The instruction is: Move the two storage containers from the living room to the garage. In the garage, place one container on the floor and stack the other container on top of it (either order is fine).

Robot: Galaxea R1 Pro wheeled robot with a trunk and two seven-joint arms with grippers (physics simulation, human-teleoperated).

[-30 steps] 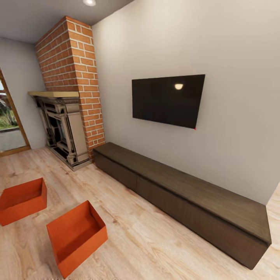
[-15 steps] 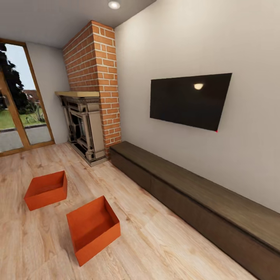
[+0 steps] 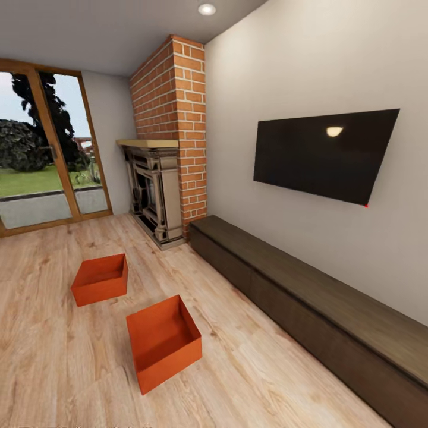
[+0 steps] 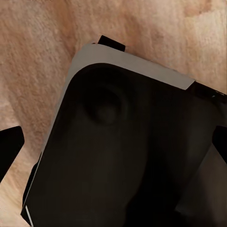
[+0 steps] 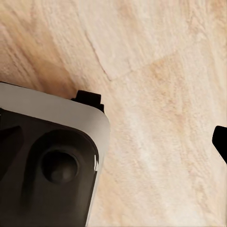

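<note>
Light plank floor (image 3: 53, 356); one bin (image 3: 163, 342) at 6 o'clock, another (image 3: 101, 278) at 9, fireplace (image 3: 156, 193) beyond. Whether either tool is open or closed, I cannot tell.

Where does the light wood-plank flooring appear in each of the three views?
Head view: wood-plank flooring across the lower half, under the nearer storage container and the farther storage container.
Left wrist view: flooring around a dark, grey-edged robot part.
Right wrist view: flooring beside the same kind of part.
Shared landmark: the planks' pale wood grain.

Orange-red storage containers (image 3: 138, 314); red-brick fireplace (image 3: 169, 142); black television (image 3: 324, 153).
</note>
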